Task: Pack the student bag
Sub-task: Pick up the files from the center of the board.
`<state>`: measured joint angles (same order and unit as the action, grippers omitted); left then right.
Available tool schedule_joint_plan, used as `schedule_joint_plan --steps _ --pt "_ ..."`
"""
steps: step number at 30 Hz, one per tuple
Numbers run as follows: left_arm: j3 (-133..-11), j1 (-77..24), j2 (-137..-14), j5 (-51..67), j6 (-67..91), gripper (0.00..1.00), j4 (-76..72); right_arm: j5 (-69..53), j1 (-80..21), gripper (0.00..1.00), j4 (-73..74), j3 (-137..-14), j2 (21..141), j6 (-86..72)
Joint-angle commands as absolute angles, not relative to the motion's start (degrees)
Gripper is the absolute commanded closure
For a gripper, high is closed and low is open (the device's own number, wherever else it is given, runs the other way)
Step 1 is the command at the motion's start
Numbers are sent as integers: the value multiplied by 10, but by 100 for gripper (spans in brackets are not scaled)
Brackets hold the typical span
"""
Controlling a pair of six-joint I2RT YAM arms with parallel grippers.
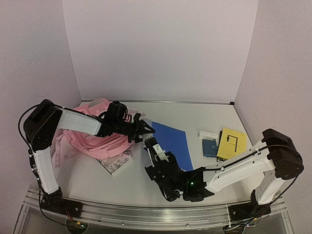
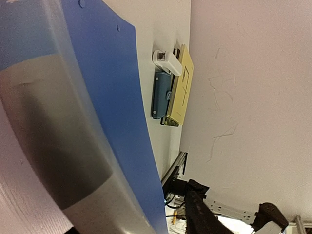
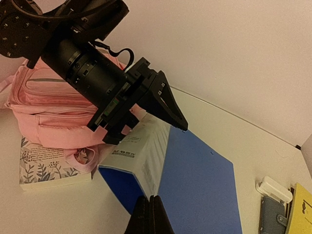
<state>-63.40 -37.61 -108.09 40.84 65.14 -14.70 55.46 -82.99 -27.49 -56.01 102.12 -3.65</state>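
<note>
Pink fabric marks the student bag (image 1: 92, 136), slumped at nine o'clock on the tabletop (image 1: 204, 112), partly over a floral-covered book (image 1: 117, 163). The step in hand is judged to be the taking-up of the blue binder (image 1: 173, 144) at the centre. The left tool (image 1: 144, 128) is set astride its pale spine edge, and whether the jaws already pinch it cannot be told. The right tool (image 1: 150, 142) is pressed together, empty, near the binder's seven o'clock corner. Next, a firm clamp and a lift toward the bag's opening would be called for. A spine label is seen, but its print cannot be read. Nothing is legible on the yellow book (image 1: 232, 143) at three o'clock.
</note>
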Motion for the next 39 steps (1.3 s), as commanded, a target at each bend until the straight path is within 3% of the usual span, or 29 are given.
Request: schedule_joint_plan --steps 1,2,5,9,16,23,35,39 --pt "-661 -379 -1069 409 661 68 -197 546 -836 100 -308 -552 984 -31" --pt "-659 -380 -1066 410 664 73 -205 545 -836 94 -308 -550 981 -31" --pt "-655 -380 -1055 413 672 86 -228 544 -839 64 -293 -545 963 -35" --pt "-651 -379 -1031 409 665 96 -241 544 -840 37 -262 -534 924 -44" --pt "-670 -368 -981 421 561 100 -176 527 -819 3 -188 -544 850 -65" --pt "-678 -320 -918 503 396 100 -26 299 -673 2 -25 -618 823 -112" --pt "-792 -278 -899 712 30 100 407 -252 -397 2 74 -705 810 -123" --pt "-821 -289 -908 734 -49 100 511 -322 -365 2 118 -731 827 -105"
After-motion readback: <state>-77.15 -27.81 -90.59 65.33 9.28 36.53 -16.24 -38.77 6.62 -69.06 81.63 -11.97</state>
